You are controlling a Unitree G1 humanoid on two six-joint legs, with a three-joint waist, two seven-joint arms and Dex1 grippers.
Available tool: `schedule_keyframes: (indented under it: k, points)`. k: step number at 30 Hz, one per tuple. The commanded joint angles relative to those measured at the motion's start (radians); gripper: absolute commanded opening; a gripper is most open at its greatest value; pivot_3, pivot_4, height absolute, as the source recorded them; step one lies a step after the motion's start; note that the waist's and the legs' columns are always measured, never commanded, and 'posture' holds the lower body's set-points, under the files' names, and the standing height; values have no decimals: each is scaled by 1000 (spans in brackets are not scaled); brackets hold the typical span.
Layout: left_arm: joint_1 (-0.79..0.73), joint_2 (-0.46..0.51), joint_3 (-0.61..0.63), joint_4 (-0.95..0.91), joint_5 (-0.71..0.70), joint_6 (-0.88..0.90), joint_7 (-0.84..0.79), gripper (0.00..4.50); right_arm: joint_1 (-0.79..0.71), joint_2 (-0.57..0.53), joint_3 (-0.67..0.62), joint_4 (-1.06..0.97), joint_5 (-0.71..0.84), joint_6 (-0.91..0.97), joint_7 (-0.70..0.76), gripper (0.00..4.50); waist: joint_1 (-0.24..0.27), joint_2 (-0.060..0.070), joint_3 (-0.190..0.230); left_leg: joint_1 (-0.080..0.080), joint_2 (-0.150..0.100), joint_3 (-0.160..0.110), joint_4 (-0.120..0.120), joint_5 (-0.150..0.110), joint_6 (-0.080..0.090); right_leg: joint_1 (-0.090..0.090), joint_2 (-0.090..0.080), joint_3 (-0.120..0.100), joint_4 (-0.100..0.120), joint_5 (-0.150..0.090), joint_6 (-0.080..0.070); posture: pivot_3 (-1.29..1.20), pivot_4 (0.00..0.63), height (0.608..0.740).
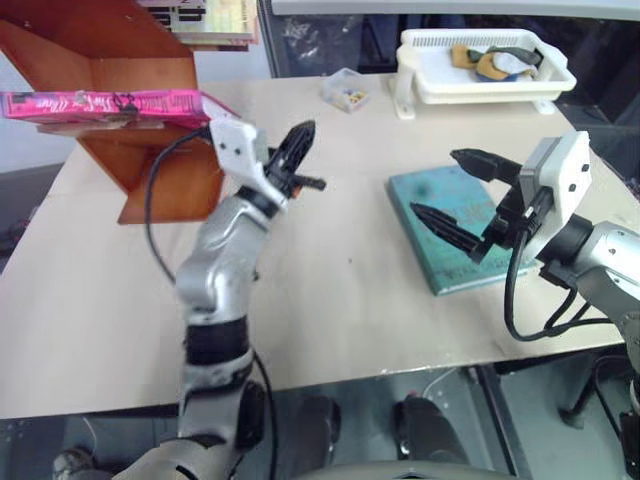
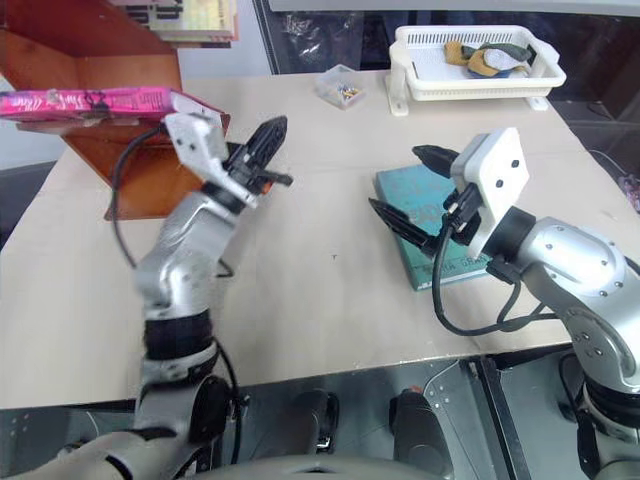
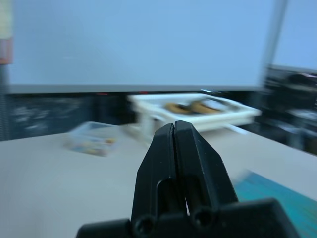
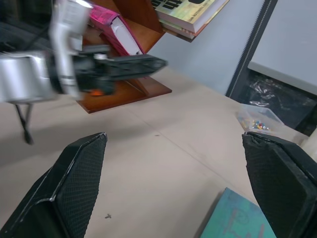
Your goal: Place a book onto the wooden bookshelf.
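Note:
The bright pink book [image 1: 100, 105] lies flat on a slanted board of the reddish-brown wooden bookshelf [image 1: 140, 150] at the table's far left. My left gripper [image 1: 300, 140] is shut and empty, raised just right of the shelf and clear of the book. In the left wrist view its two black fingers [image 3: 174, 163] press together. My right gripper [image 1: 460, 190] stands wide open above the near left part of a teal book [image 1: 455, 225] with nothing between its fingers [image 4: 74, 183]. The right wrist view shows the pink book [image 4: 111, 29] on the shelf behind my left gripper [image 4: 158, 63].
A white basket tray [image 1: 485, 75] holding small items stands at the table's far right. A small clear box [image 1: 346, 92] of coloured bits sits near the far edge. Stacked books [image 1: 215, 25] rest on the shelf's top. Bare tabletop [image 1: 330, 290] lies between my arms.

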Motion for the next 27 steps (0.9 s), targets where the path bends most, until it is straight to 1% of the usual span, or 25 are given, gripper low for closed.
schedule_keyframes:
  k: [1, 4, 6, 11, 14, 20, 27]
  points:
    - [-67, -10, 63, 101, 104, -178, 165, 51, -36, -5, -30, -39, 15, 8, -34, 4500, -3, 0, 0, 0, 0, 0, 0, 0, 0, 0, 0, 0, 0, 0, 0, 0, 150, 740]
    - [-104, -9, 99, 193, 128, -272, 229, 51, -55, 0, -19, -35, 13, 10, -47, 4500, -2, 0, 0, -1, 0, 0, -1, 0, 0, -2, 0, 1, -1, 0, 0, 0, 150, 740]
    - [-123, -6, 125, 221, 137, -321, 271, 51, -61, 7, -11, -35, 9, 10, -55, 4500, 1, 0, 0, -2, 0, -1, -1, 0, 0, -2, 0, 0, -1, 0, 0, 0, 150, 740]
    - [-109, 18, 135, 203, 164, -356, 309, 51, -74, 24, -10, -36, 21, 12, -69, 4500, 1, 0, 0, -3, -1, -1, 0, 0, 0, -2, -1, 0, -2, 0, 0, 0, 150, 740]
    - [-100, 20, 141, 177, 155, -359, 321, 51, -89, 36, -12, -29, 36, 8, -67, 4500, -5, 0, 0, -2, 0, -1, -1, 0, 0, -2, 0, 0, -2, 0, 0, 0, 150, 740]
    - [-94, 27, 139, 168, 98, -346, 263, 51, -113, 58, -13, -25, 63, -1, -61, 4500, -5, 0, 0, -2, 0, -1, -1, 0, 0, -2, 0, 0, -2, 0, 0, 0, 150, 740]
    - [-41, 7, 75, 105, 27, -272, 149, 51, -136, 78, -7, -26, 86, -11, -58, 4500, -1, 0, 0, -2, 0, -1, -1, 0, 0, -2, 0, -1, -2, 0, 0, 0, 150, 740]
